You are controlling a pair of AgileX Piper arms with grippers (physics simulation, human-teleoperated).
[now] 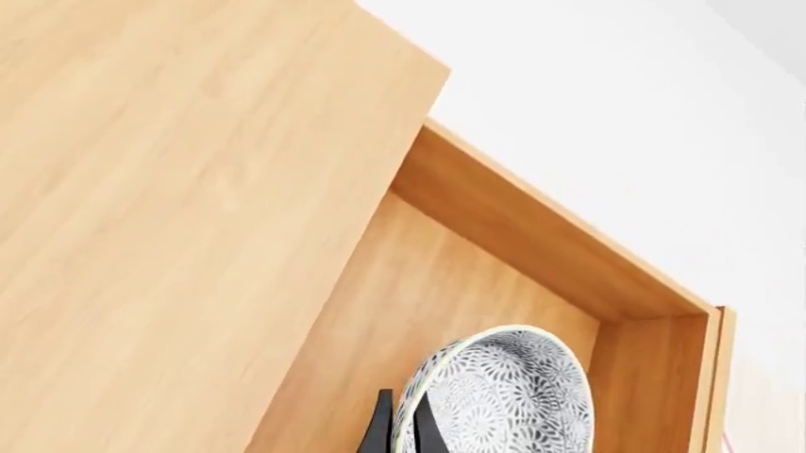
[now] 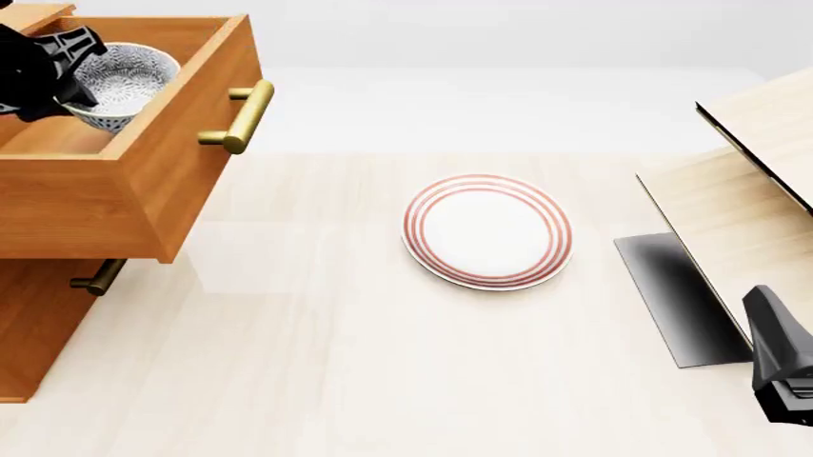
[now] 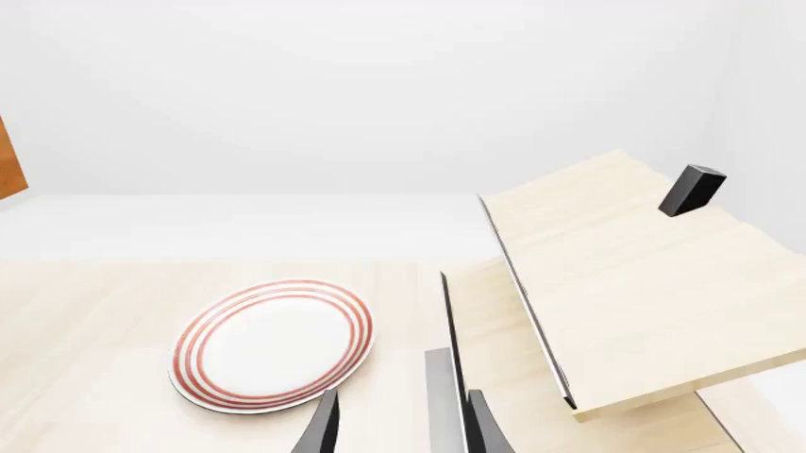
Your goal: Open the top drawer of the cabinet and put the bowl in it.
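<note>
My left hand (image 2: 64, 67) is over the open top drawer (image 2: 166, 162) of the cabinet (image 2: 38, 333), and its two dark fingers (image 1: 377, 429) pinch the rim of the bowl (image 1: 504, 396), one finger inside the rim and one outside. The bowl is tilted in this grip and sits within the drawer's walls, close to the back part of the drawer; I cannot tell if its base touches the drawer floor. The drawer is pulled far out from the cabinet, and its brass bar handle (image 2: 242, 116) points toward the middle of the bench (image 2: 318, 362). Below the drawer, a second handle (image 2: 98, 278) of a lower drawer is partly seen. The plate (image 2: 486, 230) with red rings lies flat on the bench, well apart from the cabinet, between it and the pale wooden box (image 2: 749, 200). This box has its lid (image 3: 629, 274) lifted and tilted, with a small dark knob (image 3: 692, 190) on the lid. My right hand (image 3: 400, 425) hangs low above the bench, near the box and well away from the plate, with its fingers apart and nothing between them.
</note>
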